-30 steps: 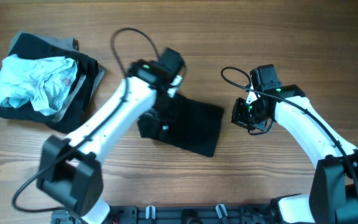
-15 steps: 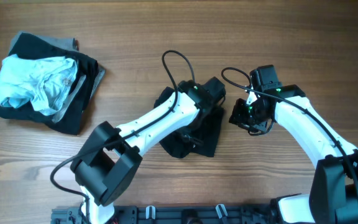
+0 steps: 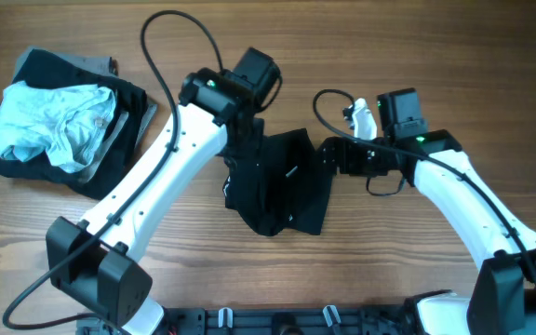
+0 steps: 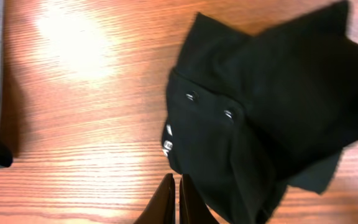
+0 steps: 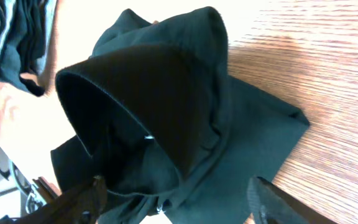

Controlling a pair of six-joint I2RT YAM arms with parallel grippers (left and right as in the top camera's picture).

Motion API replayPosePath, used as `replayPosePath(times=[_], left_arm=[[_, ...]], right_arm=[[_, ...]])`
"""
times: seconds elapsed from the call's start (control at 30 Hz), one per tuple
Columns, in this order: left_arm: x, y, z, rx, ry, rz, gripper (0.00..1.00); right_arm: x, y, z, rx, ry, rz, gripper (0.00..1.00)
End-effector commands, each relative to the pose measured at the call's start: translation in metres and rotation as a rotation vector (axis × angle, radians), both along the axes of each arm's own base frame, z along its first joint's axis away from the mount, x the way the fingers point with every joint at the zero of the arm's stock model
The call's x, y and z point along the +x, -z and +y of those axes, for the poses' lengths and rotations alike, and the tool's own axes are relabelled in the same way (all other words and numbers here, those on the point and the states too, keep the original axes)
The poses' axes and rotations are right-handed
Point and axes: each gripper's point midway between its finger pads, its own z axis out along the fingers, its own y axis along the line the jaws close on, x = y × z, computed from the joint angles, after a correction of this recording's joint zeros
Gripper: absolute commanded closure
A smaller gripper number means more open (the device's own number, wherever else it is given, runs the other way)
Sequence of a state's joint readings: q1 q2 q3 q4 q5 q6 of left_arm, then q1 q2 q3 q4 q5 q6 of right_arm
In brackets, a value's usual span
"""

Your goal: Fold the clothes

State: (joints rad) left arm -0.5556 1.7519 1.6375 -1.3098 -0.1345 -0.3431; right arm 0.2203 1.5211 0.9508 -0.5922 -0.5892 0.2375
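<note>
At the left gripper [image 4: 173,200], the jaws are pressed shut beside the black garment [image 4: 272,106], seemingly empty. The right gripper [image 5: 176,186] is held with jaws spread wide, facing it. Far left on the table [image 3: 417,56], a light blue garment [image 3: 49,121] is heaped on darker clothes [image 3: 28,73].

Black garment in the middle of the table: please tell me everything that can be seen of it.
The black garment is soft, plain, matte cloth, lying crumpled and partly folded on the wooden table between both arms. One part arches up like a hood. Two small snaps and small white print show near one edge. The shut left gripper is at that edge; contact is unclear. The open right gripper faces its other side, not gripping it.
</note>
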Motion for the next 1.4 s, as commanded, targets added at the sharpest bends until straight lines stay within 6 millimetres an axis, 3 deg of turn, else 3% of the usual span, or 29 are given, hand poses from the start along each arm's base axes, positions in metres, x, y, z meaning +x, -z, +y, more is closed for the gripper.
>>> replayPosePath(times=[0.0,0.07,0.1,0.13,0.17,0.33,0.4,0.43,0.47,0.5,0.57,0.7,0.87,0.97,1.07,1.13,1.17,1.23,1.37], left_arm=[[0.009,0.025,0.014,0.033,-0.042,0.019,0.96],[0.011,0.033,0.011,0.006,-0.046,0.025,0.96],[0.009,0.042,0.000,-0.056,-0.037,0.043,0.96],[0.005,0.048,-0.008,-0.102,-0.005,0.065,0.96],[0.001,0.054,-0.015,-0.138,0.024,0.086,0.96],[-0.017,0.092,-0.028,-0.235,0.044,0.157,0.92],[-0.026,0.107,-0.034,-0.280,0.052,0.184,0.90],[-0.029,0.111,-0.035,-0.291,0.053,0.190,0.89],[-0.030,0.115,-0.035,-0.296,0.054,0.192,0.88],[-0.032,0.119,-0.035,-0.300,0.055,0.192,0.87],[-0.033,0.124,-0.034,-0.300,0.055,0.191,0.84],[-0.033,0.125,-0.034,-0.300,0.055,0.191,0.82],[-0.031,0.124,-0.035,-0.305,0.057,0.181,0.74],[-0.030,0.124,-0.036,-0.306,0.058,0.179,0.72],[-0.032,0.124,-0.034,-0.302,0.055,0.188,0.65],[-0.036,0.124,-0.031,-0.292,0.049,0.207,0.63],[-0.040,0.125,-0.029,-0.284,0.044,0.221,0.60],[-0.044,0.125,-0.023,-0.272,0.031,0.245,0.59],[-0.051,0.124,-0.008,-0.251,-0.009,0.291,0.54]], right_arm=[[-0.003,0.009,0.022,-0.021,-0.062,-0.012,0.42],[-0.002,0.024,0.019,-0.099,0.007,0.032,0.55],[-0.001,0.038,0.007,-0.195,0.089,0.067,0.79],[-0.002,0.041,0.003,-0.218,0.113,0.079,0.93],[-0.001,0.042,-0.004,-0.240,0.148,0.090,0.96],[0.007,0.036,-0.076,-0.387,0.369,0.110,0.96],[0.010,0.028,-0.087,-0.343,0.359,0.096,0.91],[0.011,0.024,-0.084,-0.308,0.320,0.082,0.65],[0.011,0.022,-0.082,-0.287,0.294,0.075,0.47],[0.008,0.021,-0.082,-0.267,0.284,0.085,0.42],[0.004,0.017,-0.078,-0.230,0.259,0.095,0.43],[-0.027,-0.011,-0.022,0.050,-0.074,0.056,0.43],[-0.065,0.009,0.010,-0.010,-0.210,0.131,0.38],[-0.078,0.037,0.024,-0.147,-0.211,0.174,0.41],[-0.083,0.043,0.042,-0.139,-0.229,0.191,0.45],[-0.083,0.048,0.041,-0.166,-0.228,0.189,0.86],[-0.080,0.051,0.035,-0.201,-0.193,0.193,0.96],[-0.076,0.053,0.022,-0.252,-0.153,0.192,0.95],[-0.072,0.052,-0.035,-0.454,0.081,0.260,0.96]])
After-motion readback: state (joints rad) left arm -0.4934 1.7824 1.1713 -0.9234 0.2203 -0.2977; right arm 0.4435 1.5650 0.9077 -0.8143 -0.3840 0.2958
